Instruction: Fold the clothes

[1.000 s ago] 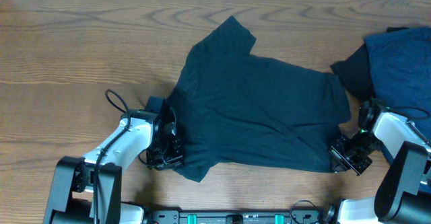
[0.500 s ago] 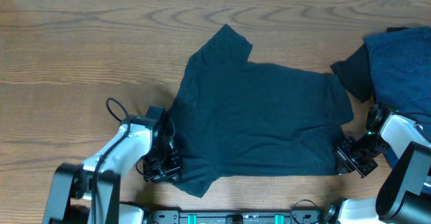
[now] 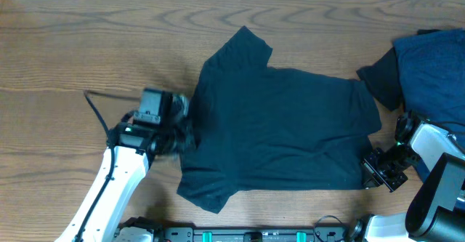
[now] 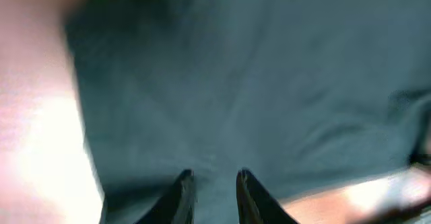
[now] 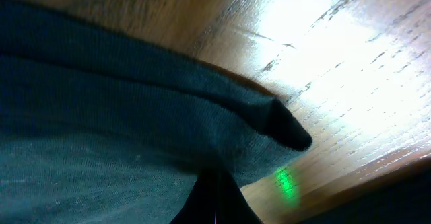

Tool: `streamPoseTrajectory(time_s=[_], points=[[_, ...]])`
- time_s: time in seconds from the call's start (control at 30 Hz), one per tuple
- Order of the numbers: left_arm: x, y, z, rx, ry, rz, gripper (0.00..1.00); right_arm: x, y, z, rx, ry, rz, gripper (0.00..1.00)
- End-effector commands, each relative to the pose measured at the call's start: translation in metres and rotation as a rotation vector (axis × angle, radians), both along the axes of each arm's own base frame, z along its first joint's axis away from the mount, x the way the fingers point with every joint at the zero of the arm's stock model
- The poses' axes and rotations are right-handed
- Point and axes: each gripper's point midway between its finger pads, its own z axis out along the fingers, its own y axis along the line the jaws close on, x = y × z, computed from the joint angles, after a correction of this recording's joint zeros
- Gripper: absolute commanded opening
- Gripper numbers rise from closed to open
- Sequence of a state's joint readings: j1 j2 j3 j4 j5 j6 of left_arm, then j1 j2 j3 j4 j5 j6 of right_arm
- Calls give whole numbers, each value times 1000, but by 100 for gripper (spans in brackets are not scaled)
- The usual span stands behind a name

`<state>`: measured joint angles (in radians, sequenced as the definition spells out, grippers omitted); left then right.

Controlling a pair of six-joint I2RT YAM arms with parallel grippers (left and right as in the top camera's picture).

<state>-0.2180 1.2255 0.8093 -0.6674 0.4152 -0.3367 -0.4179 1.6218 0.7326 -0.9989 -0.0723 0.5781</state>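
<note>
Soft, limp T-shirt [image 3: 283, 126]: my right end effector [image 3: 383, 171] pinches its hem corner, my left end effector [image 4: 214, 183] hovers slightly spread; I'd take the sleeve edge.

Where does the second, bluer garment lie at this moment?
In the overhead view, the bluer garment lies at the far right, next to a corner of the T-shirt and beyond the right gripper.

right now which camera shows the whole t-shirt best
The overhead view: it shows the whole T-shirt spread on the table, both sleeves included. The left wrist view shows only blurred fabric beyond the left claw. The right wrist view shows just a hem corner pinched in the shut right claw.
</note>
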Motion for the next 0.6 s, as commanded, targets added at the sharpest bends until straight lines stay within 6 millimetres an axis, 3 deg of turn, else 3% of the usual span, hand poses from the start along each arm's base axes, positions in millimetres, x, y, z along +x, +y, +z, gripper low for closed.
streamPoseTrajectory(time_s=[0.0,0.13,0.3,0.43,0.57], points=[[30,-6,4,-2,-102,-27,22,-9,-16,-7,-85,37,-4,1],[68,-13,-10,-10,-181,-20,20,-8,-16,-7,-85,35,-4,1],[103,-19,-45,-7,-209,-14,14,-7,-16,-7,-87,31,-4,1],[119,-14,-75,34,-211,11,14,-7,-16,-7,-87,32,-4,1],[122,6,-103,150,-175,71,14,-7,-16,-7,-87,31,-4,1]])
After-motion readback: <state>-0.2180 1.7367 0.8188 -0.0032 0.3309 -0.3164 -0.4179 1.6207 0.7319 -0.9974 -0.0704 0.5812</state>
